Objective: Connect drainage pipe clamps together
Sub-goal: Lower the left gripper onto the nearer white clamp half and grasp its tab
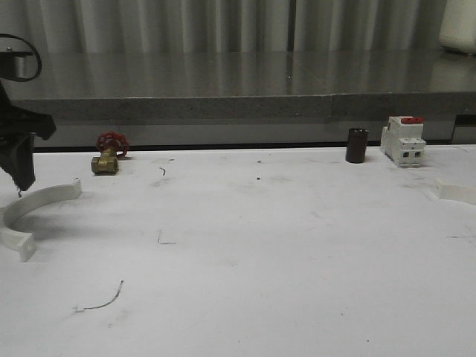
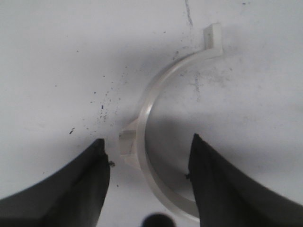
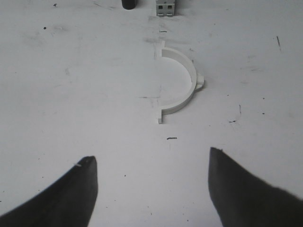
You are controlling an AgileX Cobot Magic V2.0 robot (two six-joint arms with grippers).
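Left clamp half: white plastic semicircular half-ring with square tabs at its ends (image 1: 33, 210), lying flat at the far left of the white tabletop (image 1: 245, 253), around 9 o'clock from the table's middle in the front view. Its curve bulges toward the left edge.

Same piece up close: in the left wrist view the half-ring (image 2: 156, 109) sits on the table with one square tab at one end and a small boss on its outer curve. Part of the arc runs behind one dark finger (image 2: 222, 189), so I can't tell if they're touching.

Left gripper: black gripper (image 2: 149, 163), jaws part open, nothing pinched. In the front view it (image 1: 21, 160) hangs just above the half-ring's curve.

Right clamp half: second white plastic half-ring (image 3: 182, 80), flat on the table, ahead of the right gripper and well apart from it. In the front view just a bit of it (image 1: 457, 192) pokes in at the right edge, about 3 o'clock. The two halves are well apart, one at each side of the table.

Right gripper: black gripper (image 3: 154, 165), jaws wide apart, holding nothing.

Back row, 12 o'clock side: small brass valve with a red handwheel (image 1: 109, 154) toward 11 o'clock; dark brown cylinder (image 1: 357, 145) and white boxy breaker with a red top (image 1: 403, 140) just beside each other toward 1 o'clock.

Table: scuffed, with dark marks.
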